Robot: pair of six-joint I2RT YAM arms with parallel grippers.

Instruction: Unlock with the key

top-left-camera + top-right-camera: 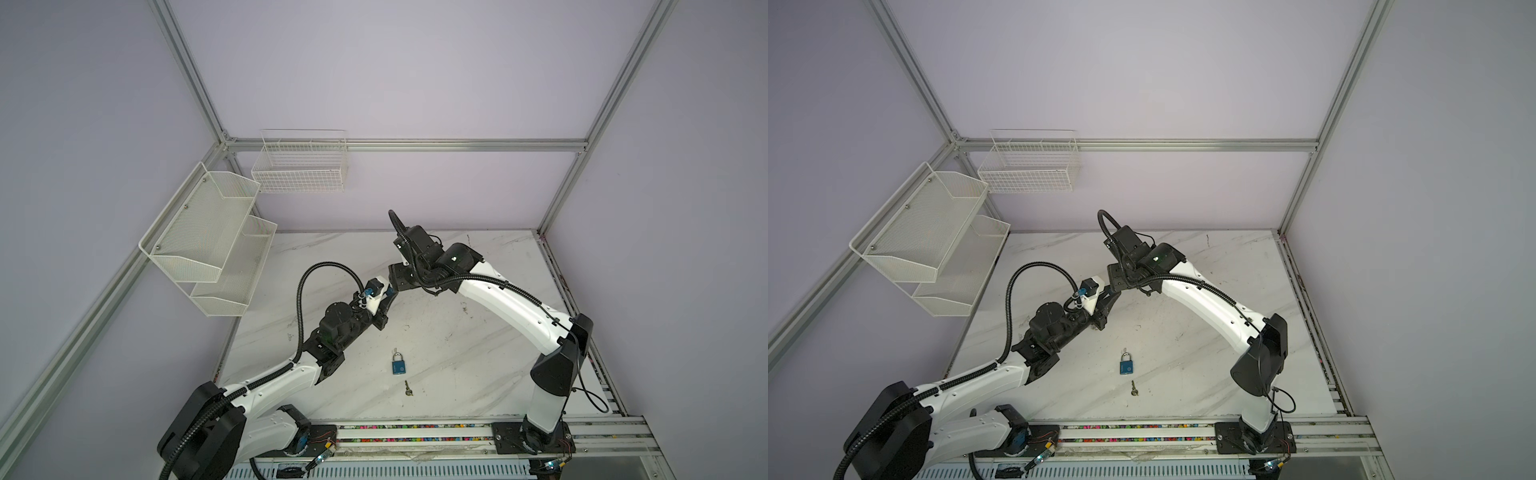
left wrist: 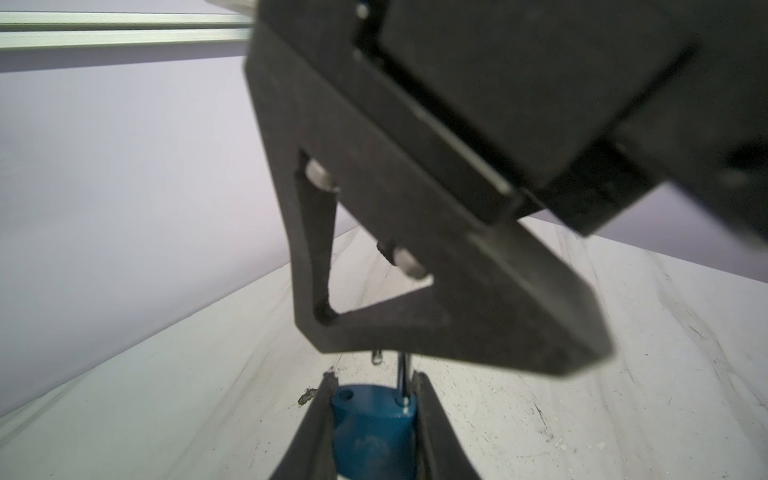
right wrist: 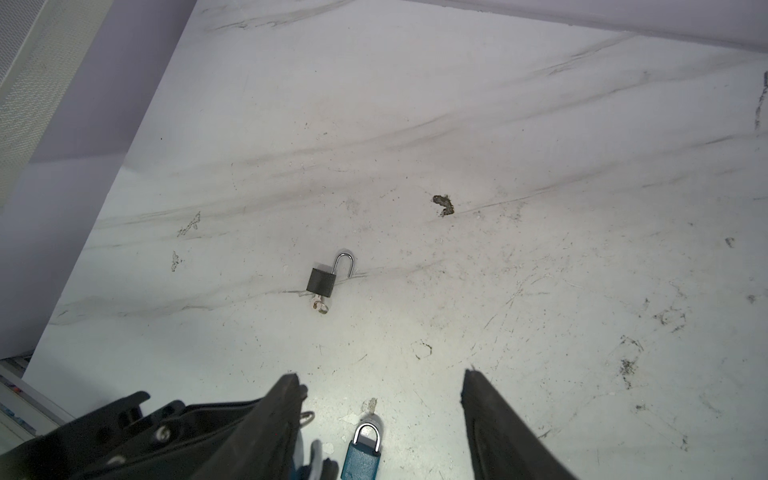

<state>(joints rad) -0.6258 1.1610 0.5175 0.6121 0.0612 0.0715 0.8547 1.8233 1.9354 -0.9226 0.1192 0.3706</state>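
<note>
The counter [image 1: 478, 374] is white with grey streaks. Three walls close it in at the back and on both sides. A metal rail [image 1: 415, 428] runs along the front edge. Both arms reach in over the middle, so the room there is tight. The left gripper [image 2: 374, 378] and the right gripper [image 3: 382, 378] hang above the counter with their tips very near each other. I cannot tell if they touch.

The left gripper is squeezed onto the held blue padlock [image 2: 372, 424]. One hole in its top is empty and a shiny bar stands in the other hole. The right gripper is spread wide with nothing in it.

The loose blue padlock [image 1: 397, 365] lies flat nearer the front, well away from every edge, with its loop closed. The key [image 1: 408, 388] lies just in front of it, not touching. Bare counter lies all around these two, most of it on the right.

In the right wrist view a black padlock [image 3: 321, 281] lies on the counter with its loop swung open.

Count: three padlocks, two blue and one black. One key is clear to see. There are two arms and two grippers. On the walls hang one white mesh shelf [image 1: 199, 237] with two levels and one wire basket [image 1: 299, 166]
</note>
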